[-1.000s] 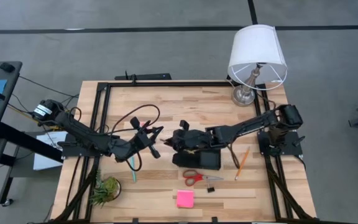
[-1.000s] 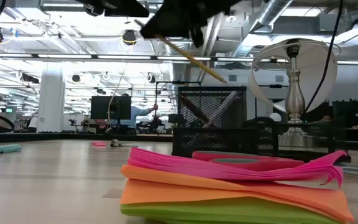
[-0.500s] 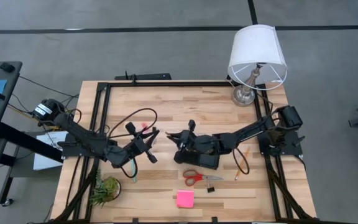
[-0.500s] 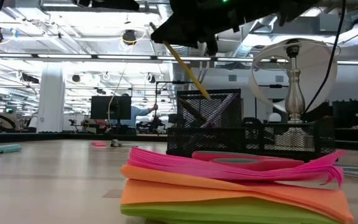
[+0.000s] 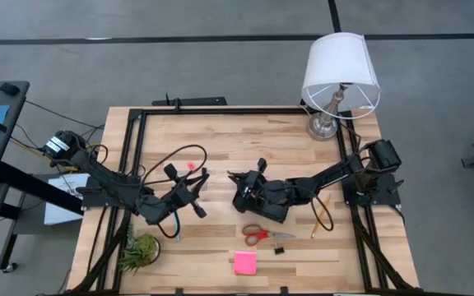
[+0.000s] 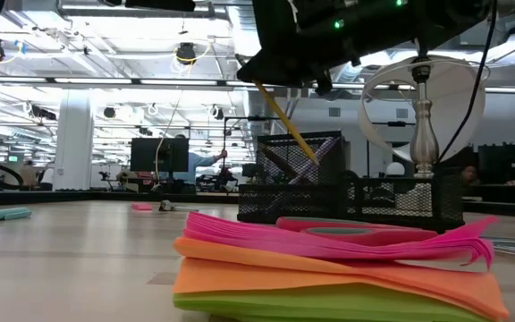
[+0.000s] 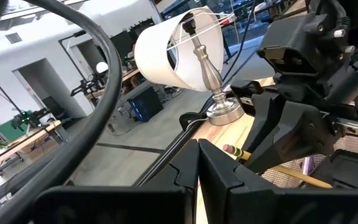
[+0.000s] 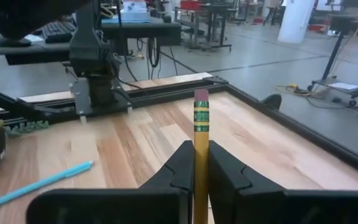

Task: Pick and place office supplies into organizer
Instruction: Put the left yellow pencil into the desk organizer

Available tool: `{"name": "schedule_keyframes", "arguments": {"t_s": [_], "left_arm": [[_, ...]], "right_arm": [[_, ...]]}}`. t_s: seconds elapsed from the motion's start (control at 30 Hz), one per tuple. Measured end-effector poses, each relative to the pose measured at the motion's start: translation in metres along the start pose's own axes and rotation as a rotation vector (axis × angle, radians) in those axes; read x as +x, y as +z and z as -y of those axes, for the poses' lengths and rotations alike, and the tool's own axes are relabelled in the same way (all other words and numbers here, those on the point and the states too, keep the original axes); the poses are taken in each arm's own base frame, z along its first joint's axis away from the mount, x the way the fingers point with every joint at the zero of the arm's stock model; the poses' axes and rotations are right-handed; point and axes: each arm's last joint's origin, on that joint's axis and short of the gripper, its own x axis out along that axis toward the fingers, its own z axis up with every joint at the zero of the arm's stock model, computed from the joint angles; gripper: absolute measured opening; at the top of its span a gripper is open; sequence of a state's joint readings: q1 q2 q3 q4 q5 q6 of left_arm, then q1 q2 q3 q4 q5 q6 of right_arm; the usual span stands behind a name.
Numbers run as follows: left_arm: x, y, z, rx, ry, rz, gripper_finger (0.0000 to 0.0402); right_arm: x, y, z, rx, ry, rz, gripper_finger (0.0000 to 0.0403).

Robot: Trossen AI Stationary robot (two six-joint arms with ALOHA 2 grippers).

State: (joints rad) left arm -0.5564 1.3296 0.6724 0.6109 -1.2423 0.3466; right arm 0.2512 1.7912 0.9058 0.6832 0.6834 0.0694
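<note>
Between gripper fingers (image 8: 222, 177): yellow pencil (image 8: 201, 140), seemingly unsharpened.

There is no text, label, brand, number or sign that can be read on any visible thing.

White-shaded lamp (image 5: 341, 76) stood on its silver base at my table's (image 5: 220, 140) far right corner, small green plant (image 5: 141, 249) sat near the front left edge, grey floor all around
</note>
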Motion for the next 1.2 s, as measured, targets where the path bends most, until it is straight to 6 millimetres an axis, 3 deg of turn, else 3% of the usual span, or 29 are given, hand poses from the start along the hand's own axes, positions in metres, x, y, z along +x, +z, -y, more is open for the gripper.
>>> {"name": "schedule_keyframes", "arguments": {"t_s": [0.23,0.53,0.77,0.93,1.2], "left_arm": [[0.000,0.000,0.000,-0.002,0.000,0.000,0.0000],[0.000,0.000,0.000,-0.006,0.000,0.000,0.0000],[0.000,0.000,0.000,-0.006,0.001,0.000,0.0000],[0.000,0.000,0.000,-0.006,0.001,0.000,0.0000],[0.000,0.000,0.000,-0.035,-0.006,0.002,0.0000]], "right_arm": [[-0.008,0.023,-0.007,-0.062,0.023,0.187,0.0015],[-0.001,0.012,0.002,-0.115,-0.099,0.088,0.0014],[-0.008,0.034,-0.002,-0.118,-0.026,0.286,0.0021],[-0.003,0.029,0.008,-0.203,-0.219,0.196,0.0014],[0.019,0.007,0.034,-0.109,-0.237,0.020,0.0017]]}}
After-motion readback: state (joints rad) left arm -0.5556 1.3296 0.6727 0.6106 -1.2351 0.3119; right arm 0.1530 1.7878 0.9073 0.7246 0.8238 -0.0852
